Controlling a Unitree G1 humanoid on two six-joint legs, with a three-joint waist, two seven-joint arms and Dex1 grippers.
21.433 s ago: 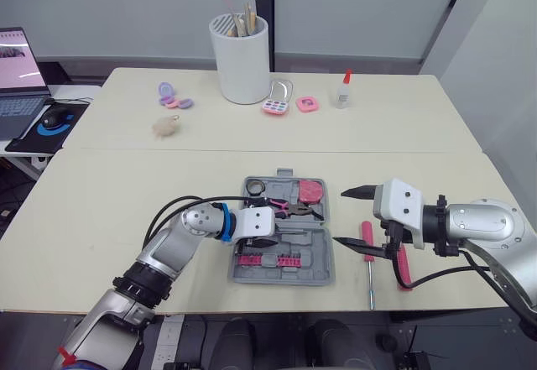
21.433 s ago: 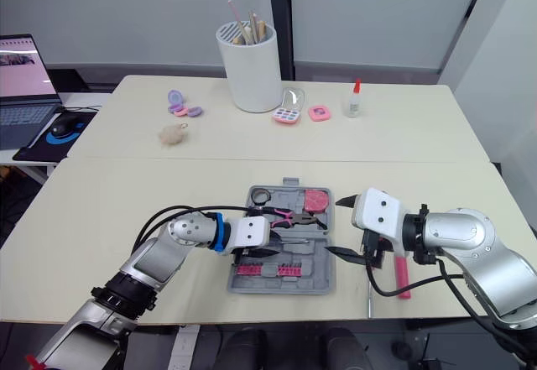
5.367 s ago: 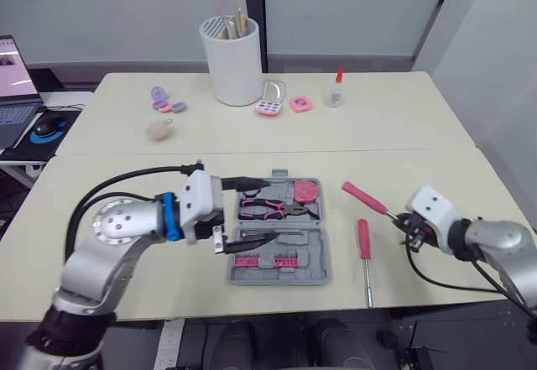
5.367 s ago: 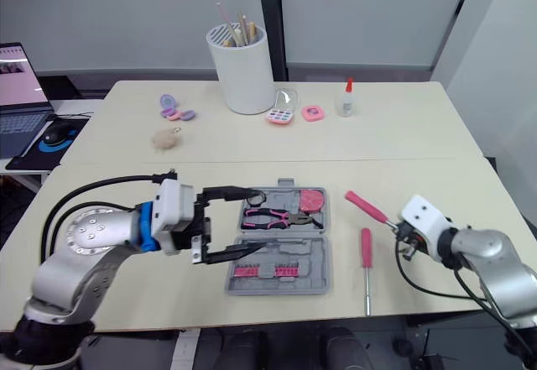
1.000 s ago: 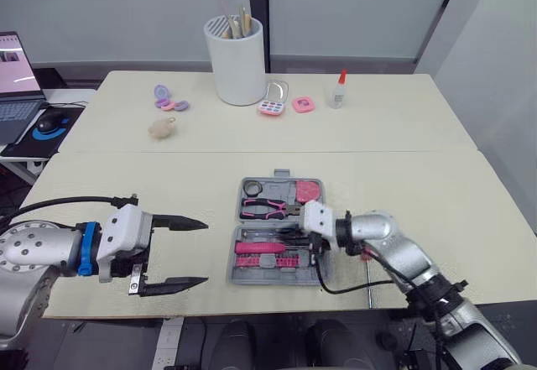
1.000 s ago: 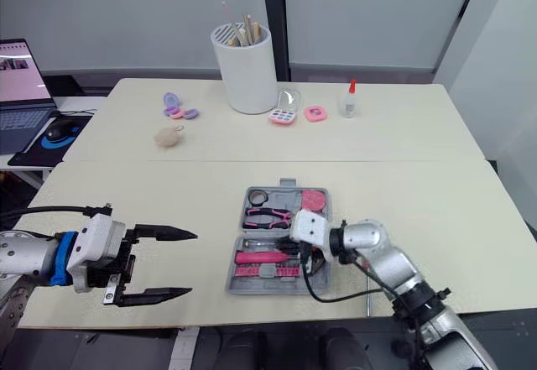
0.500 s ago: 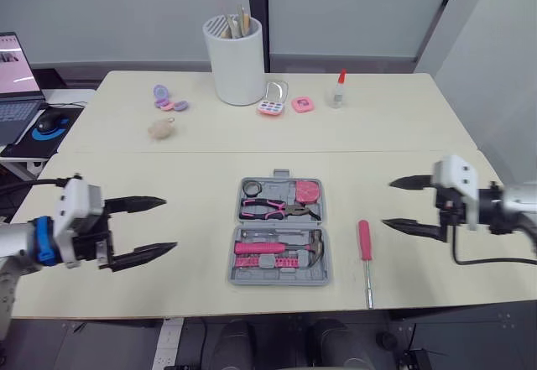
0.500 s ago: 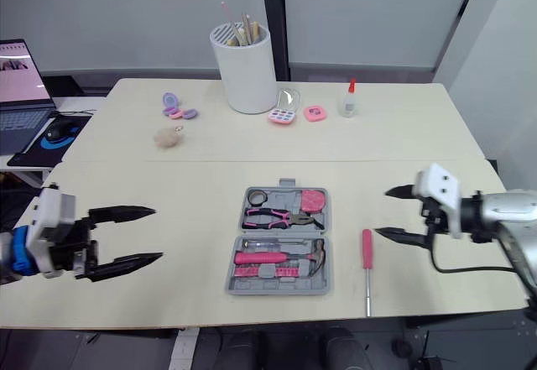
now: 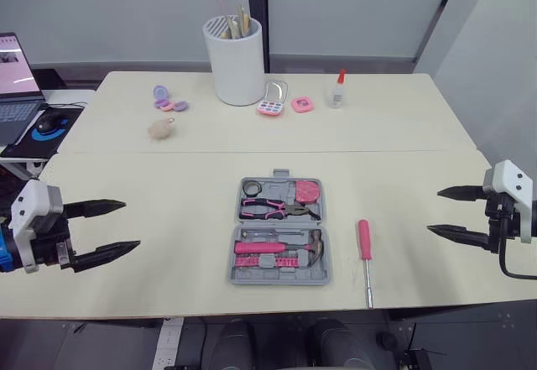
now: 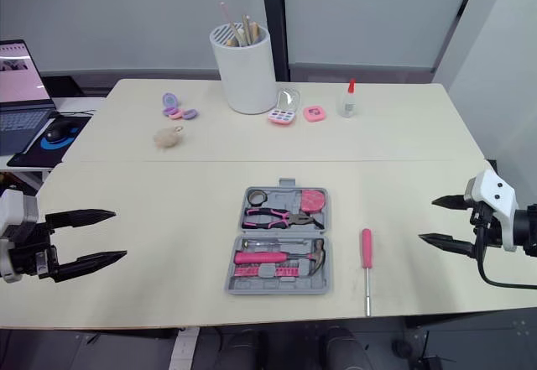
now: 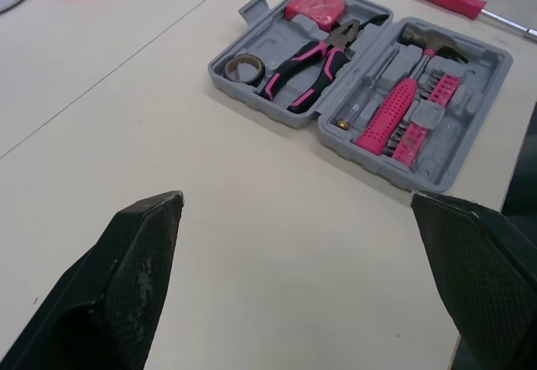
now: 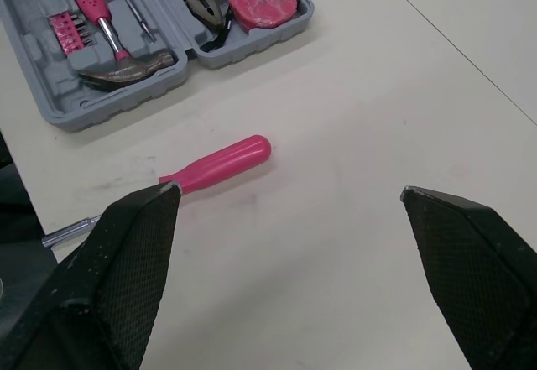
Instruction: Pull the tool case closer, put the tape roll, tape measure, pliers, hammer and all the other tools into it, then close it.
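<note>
One screwdriver (image 9: 364,248) beside open tool case (image 9: 289,278)

The tool case (image 9: 278,231) lies on the table (image 9: 151,181) at mid-width, toward the near edge; take it as the dial's centre, twelve pointing away from the robot. In its far half, the tape roll (image 9: 252,187) sits at ten, the pliers (image 9: 273,209) beside it, and the tape measure (image 9: 308,190) at one. In its near half, the hammer (image 9: 277,247) lies crosswise, with a bit rack (image 9: 273,262) in front of it. A screwdriver (image 9: 366,259) lies on the table just beside the case at four. The left gripper (image 9: 131,224) is at nine and the right gripper (image 9: 434,211) at three, both well apart from the case. A utensil holder (image 9: 237,59) stands far off at twelve, a glue bottle (image 9: 336,91) at one and a fluffy ball (image 9: 161,129) at ten.
</note>
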